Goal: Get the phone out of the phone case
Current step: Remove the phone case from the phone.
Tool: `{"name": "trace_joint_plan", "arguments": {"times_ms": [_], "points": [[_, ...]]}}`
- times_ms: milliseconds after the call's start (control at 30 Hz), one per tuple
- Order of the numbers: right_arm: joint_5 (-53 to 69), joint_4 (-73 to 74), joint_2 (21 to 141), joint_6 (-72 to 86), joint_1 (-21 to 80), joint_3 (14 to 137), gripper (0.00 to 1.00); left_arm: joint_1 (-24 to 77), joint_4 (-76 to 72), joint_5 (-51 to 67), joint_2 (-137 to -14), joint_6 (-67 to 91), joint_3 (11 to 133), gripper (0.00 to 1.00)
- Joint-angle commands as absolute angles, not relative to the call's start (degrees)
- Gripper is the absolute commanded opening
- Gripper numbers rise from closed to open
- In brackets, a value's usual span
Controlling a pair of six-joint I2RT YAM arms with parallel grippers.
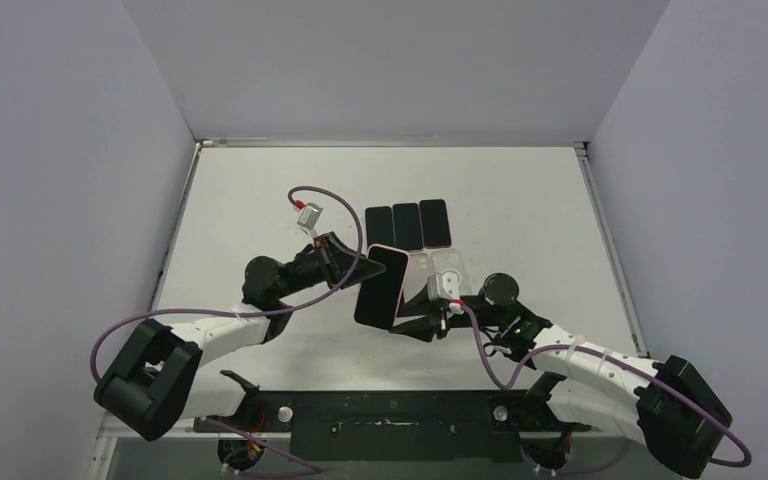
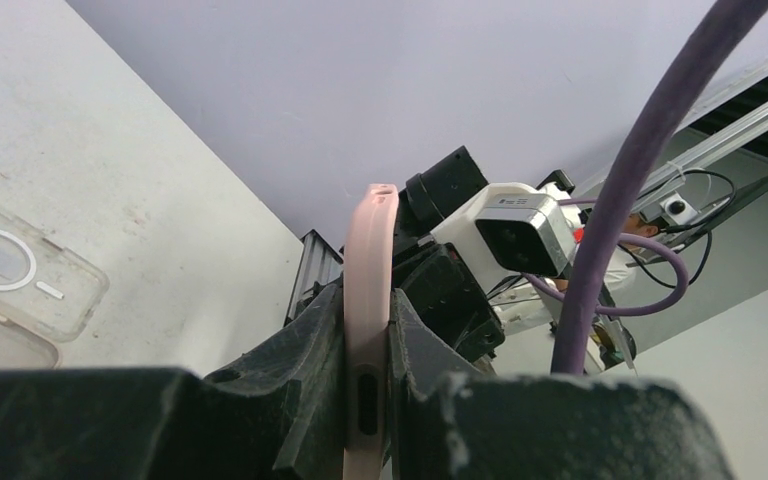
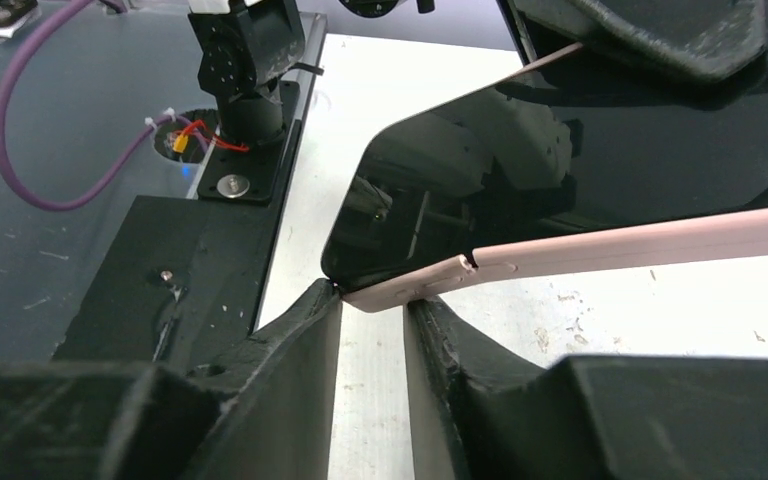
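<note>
The right gripper (image 3: 373, 310) is standing nearest the arm bases with its jaws partly open. The lower corner of the pink case (image 3: 640, 235) is sitting at the tips of its fingers (image 3: 305, 325), which are not clamping it. The phone (image 3: 560, 160) is sitting inside the pink case with its dark screen showing. Phone and case are being held together above the table (image 1: 260, 190), between the two arms. The left gripper (image 2: 368, 340) is closing tightly on the far edge of the pink case, one finger pressing each flat side. Two clear cases (image 1: 438, 270) are lying on the table just beyond the held phone. Three dark phones (image 1: 407, 225) are lying side by side in a row beyond them.
</note>
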State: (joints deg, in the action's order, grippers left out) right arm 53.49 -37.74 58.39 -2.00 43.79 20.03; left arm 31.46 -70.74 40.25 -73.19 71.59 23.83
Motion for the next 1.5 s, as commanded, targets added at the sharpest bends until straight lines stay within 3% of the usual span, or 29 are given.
{"name": "trace_joint_plan", "arguments": {"times_ms": [0, 100, 367, 633, 933, 1467], "points": [[50.6, -37.0, 58.5, -8.8, 43.8, 24.2, 0.20, 33.3, -78.7, 40.2, -72.7, 77.2, 25.1, 0.00], [48.4, -36.1, 58.0, -10.7, 43.8, 24.7, 0.10, 33.6, -80.1, 40.6, -73.3, 78.7, 24.5, 0.00], [42.8, -36.4, 57.5, -10.3, 43.6, 26.0, 0.04, 35.6, -80.9, 39.8, -73.6, 78.7, 23.4, 0.00], [31.5, -43.7, 54.8, 4.8, 43.3, 21.6, 0.10, 35.6, -71.5, 34.5, -70.2, 69.2, 21.9, 0.00], [29.3, -57.6, 56.3, 21.4, 43.3, 17.5, 0.14, 35.7, -78.4, 31.8, -74.1, 71.5, 19.1, 0.00], [24.5, -58.3, 59.7, 31.2, 42.7, 21.9, 0.21, 38.6, -78.7, 30.9, -75.5, 69.3, 17.4, 0.00]]}}
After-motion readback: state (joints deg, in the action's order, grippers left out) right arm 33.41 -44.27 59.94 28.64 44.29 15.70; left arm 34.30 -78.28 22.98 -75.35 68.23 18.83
